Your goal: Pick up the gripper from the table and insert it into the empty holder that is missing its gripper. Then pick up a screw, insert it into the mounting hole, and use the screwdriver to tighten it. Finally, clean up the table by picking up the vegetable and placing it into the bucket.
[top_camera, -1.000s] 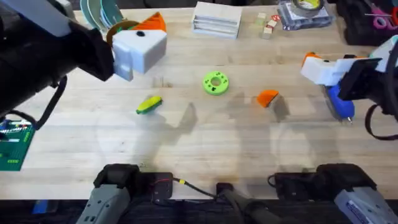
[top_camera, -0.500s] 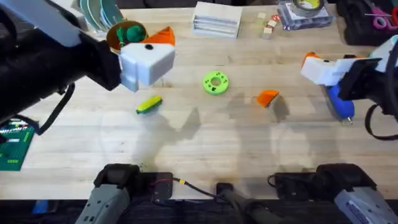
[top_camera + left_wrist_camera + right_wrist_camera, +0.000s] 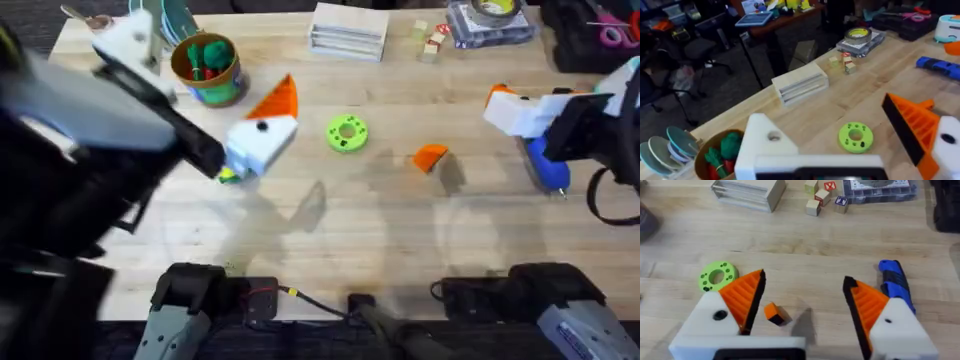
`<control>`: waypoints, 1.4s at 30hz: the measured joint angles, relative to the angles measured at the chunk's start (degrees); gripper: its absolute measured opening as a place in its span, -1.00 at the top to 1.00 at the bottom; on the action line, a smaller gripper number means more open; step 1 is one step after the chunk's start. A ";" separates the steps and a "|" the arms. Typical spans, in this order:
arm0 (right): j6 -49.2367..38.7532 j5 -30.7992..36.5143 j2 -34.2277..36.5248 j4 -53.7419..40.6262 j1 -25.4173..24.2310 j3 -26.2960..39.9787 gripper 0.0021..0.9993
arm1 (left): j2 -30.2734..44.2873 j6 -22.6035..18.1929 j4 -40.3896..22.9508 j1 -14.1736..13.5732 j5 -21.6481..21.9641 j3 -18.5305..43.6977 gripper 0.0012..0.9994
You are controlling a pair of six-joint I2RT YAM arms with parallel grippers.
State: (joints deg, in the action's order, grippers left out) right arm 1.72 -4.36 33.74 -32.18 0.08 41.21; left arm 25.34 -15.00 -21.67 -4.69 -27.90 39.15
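The left gripper [image 3: 268, 118] hangs over the table left of centre, its two white finger mounts spread wide and holding nothing; one mount carries an orange ribbed pad [image 3: 912, 127], while the other white mount [image 3: 765, 145] is bare, with a small dark mounting hole [image 3: 774, 136] in its face. From above, this gripper's white body covers most of the yellow vegetable [image 3: 229, 176], of which a sliver peeks out at its near left edge; whether the two touch cannot be told. Just to the far left stands the bucket [image 3: 207, 68], with green and red toys inside, and beyond it a stack of discs at the table's far left corner. The right gripper [image 3: 802, 297] hovers at the right side of the table, its fingers also parted and empty, both mounts fitted with orange ribbed pads. Between them on the wood lies the loose orange gripper [image 3: 431, 156], a little right of the table's middle and well apart from the left arm. The blue screwdriver [image 3: 547, 168] lies on the table by the right gripper, partly under the right arm in the overhead view. A flat green disc with holes [image 3: 347, 132] sits near the centre, between the left gripper and the loose orange tip. Along the far edge are a pale wooden block [image 3: 349, 29], small lettered cubes [image 3: 822, 193] and a tape roll [image 3: 857, 35] resting on a flat case.
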 joint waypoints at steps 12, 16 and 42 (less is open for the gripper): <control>0.01 0.00 0.00 -0.01 0.00 0.00 -0.98 | -16.70 2.71 16.13 0.00 -1.65 -22.52 -0.99; 0.00 0.00 0.00 0.01 0.00 0.00 -0.98 | -20.33 5.25 18.59 0.00 -2.15 -26.82 -0.99; 0.00 0.00 0.00 -0.01 0.00 0.00 -0.98 | -25.09 11.86 31.25 0.00 -2.32 -38.81 -0.99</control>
State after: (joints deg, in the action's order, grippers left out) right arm 1.72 -4.36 33.74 -32.18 0.08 41.21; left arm 0.25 -3.14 9.58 -4.69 -30.22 0.34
